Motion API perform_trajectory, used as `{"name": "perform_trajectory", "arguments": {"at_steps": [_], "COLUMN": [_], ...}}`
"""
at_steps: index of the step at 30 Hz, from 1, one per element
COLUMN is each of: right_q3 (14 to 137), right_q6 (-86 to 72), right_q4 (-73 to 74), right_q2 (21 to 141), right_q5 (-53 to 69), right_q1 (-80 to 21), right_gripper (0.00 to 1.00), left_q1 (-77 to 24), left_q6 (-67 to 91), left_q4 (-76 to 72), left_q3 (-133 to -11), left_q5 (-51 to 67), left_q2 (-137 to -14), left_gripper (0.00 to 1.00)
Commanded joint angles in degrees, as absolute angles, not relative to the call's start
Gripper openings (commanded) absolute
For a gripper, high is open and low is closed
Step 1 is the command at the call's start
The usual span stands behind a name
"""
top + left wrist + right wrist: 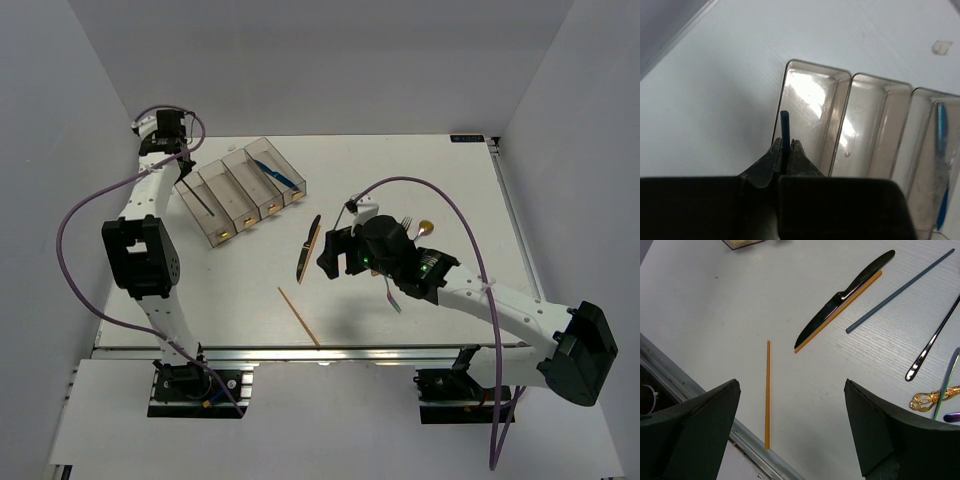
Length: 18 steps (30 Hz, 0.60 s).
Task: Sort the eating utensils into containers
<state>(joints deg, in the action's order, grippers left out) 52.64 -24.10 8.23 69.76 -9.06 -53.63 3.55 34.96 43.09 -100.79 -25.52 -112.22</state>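
My left gripper (183, 168) is shut on a dark chopstick (785, 125) and holds it over the far-left corner of the leftmost container (810, 115). The four joined clear containers (222, 170) stand at the back left. A blue knife (940, 145) lies in a container further right (282, 176). My right gripper (791, 383) is wide open and empty above the table. Beneath it lie a wooden chopstick (767, 395), a black knife (850, 290) resting on a second wooden chopstick (816, 333), a dark chopstick (900, 290), a black spoon handle (935, 340), a gold spoon (932, 399) and a purple-handled fork (946, 385).
The table's metal front rail (700, 405) runs just below the wooden chopstick's near end. In the top view the black knife (310, 245) and wooden chopstick (298, 315) lie left of the right arm. White walls enclose the table on three sides.
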Motion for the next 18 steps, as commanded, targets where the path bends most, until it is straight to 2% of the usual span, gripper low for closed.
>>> {"name": "perform_trajectory", "arguments": {"at_steps": [1, 7, 10, 13, 14, 18], "right_q3": [52.38, 52.91, 53.61, 55.27, 55.81, 58.53], "right_q6": [-22.76, -22.85, -22.76, -22.15, -22.15, -21.88], "right_q4": [7.3, 6.68, 6.68, 7.99, 8.61, 10.71], "right_q2": [69.26, 71.28, 72.68, 74.88, 76.27, 80.32], "right_q5": [-9.49, -8.27, -7.56, -6.77, -6.16, -5.7], "right_q1": [-53.61, -53.53, -53.53, -53.61, -53.61, -55.1], "right_gripper": [0.89, 0.89, 0.89, 0.89, 0.89, 0.88], "left_q1": [4.83, 5.45, 5.36, 5.45, 5.36, 5.27], "left_q6": [33.49, 32.7, 33.22, 33.92, 33.93, 34.63], "left_q4": [45.7, 45.26, 43.69, 41.66, 40.79, 38.14], "left_q3": [-106.34, -109.07, -106.54, -103.2, -102.05, -98.18], "left_q5": [-26.63, -25.4, -23.47, -21.1, -20.22, -18.54], "left_q2": [-112.06, -115.57, -115.93, -115.4, -114.7, -112.59], "left_gripper": [0.0, 0.0, 0.1, 0.25, 0.33, 0.52]}}
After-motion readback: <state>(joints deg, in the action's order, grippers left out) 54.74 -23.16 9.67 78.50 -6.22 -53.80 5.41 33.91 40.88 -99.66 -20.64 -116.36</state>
